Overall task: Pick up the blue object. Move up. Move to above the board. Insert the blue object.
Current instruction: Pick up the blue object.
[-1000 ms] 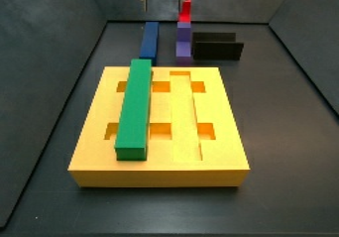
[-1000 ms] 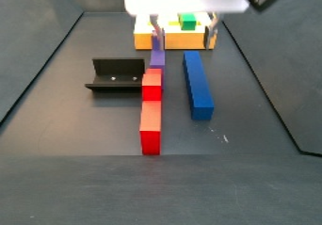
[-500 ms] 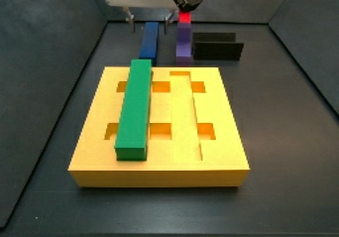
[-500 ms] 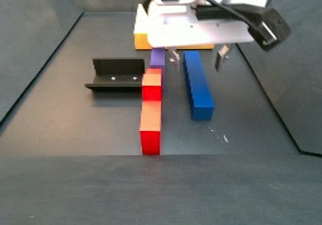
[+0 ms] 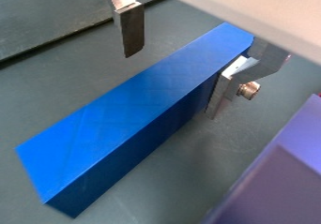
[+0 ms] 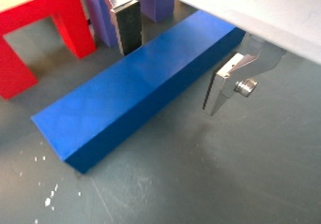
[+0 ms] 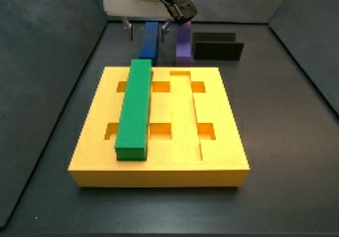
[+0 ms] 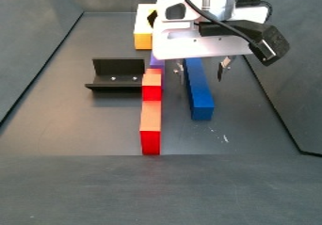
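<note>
The blue object [image 8: 199, 89] is a long dark-blue bar lying flat on the floor; it also shows in a side view [image 7: 150, 43] behind the board. My gripper [image 8: 201, 71] is low over its far end, open and holding nothing, with one finger on each side of the bar. In both wrist views the bar [image 5: 138, 125] [image 6: 138, 97] lies between the fingers [image 5: 128, 29] [image 6: 223, 82], with a gap at each side. The gripper also shows in a side view [image 7: 149, 27]. The yellow board [image 7: 219, 132] has slots in its top and a green bar [image 7: 134, 107] set in one.
A purple block [image 7: 181, 43] and a red block with two legs lie in a line beside the blue object. The dark fixture [image 8: 116, 73] stands on the floor beyond them. Grey walls close in the work area.
My gripper has moved from above the purple and red pieces across to the blue object and come down, so its open fingers now straddle the bar.
</note>
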